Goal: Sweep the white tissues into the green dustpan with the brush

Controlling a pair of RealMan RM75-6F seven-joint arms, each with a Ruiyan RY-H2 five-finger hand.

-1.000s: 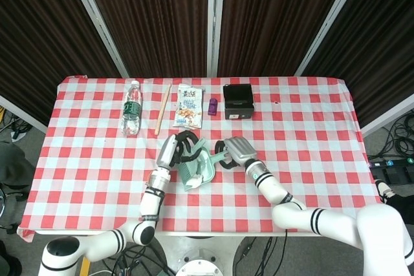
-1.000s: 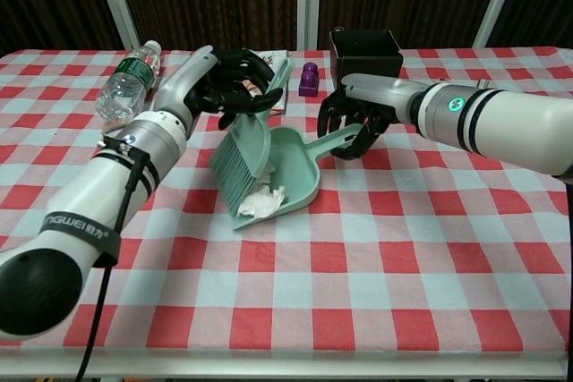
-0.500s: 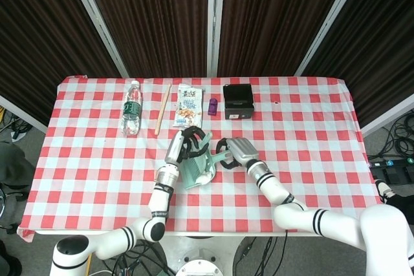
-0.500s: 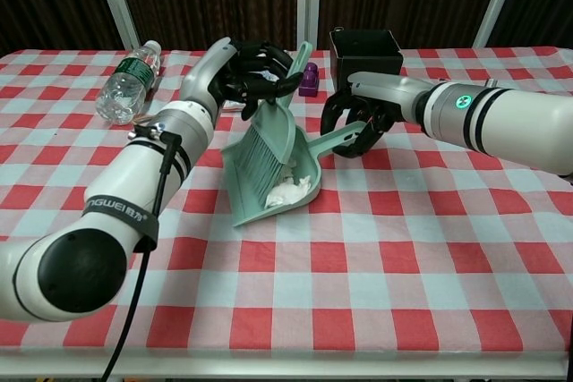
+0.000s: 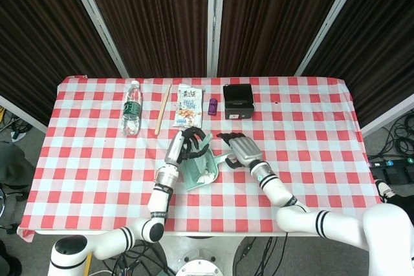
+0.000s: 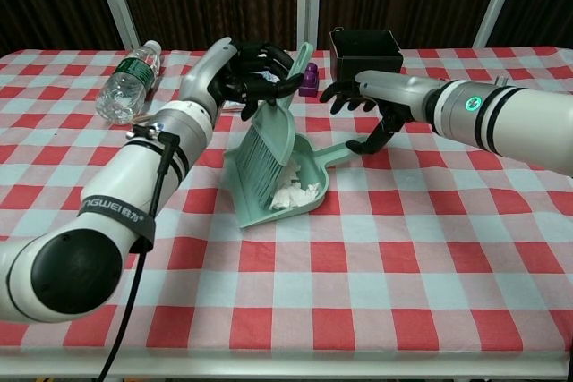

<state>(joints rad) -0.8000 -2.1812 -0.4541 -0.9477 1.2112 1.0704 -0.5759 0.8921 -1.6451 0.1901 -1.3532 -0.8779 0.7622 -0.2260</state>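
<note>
Green dustpan (image 6: 300, 187) sits mid-table, and the white tissues (image 6: 295, 194) are already inside it — the sweep looks essentially done, only the letting go and setting down left, I'd judge. The brush (image 6: 271, 145) stands bristles-down in the pan, its handle clamped in the left hand (image 6: 242, 73) up at 11 o'clock from the tissues. Over at 2 o'clock, the right hand (image 6: 372, 105) hangs with fingers spread, holding nothing, one fingertip just at the pan's handle.
</note>
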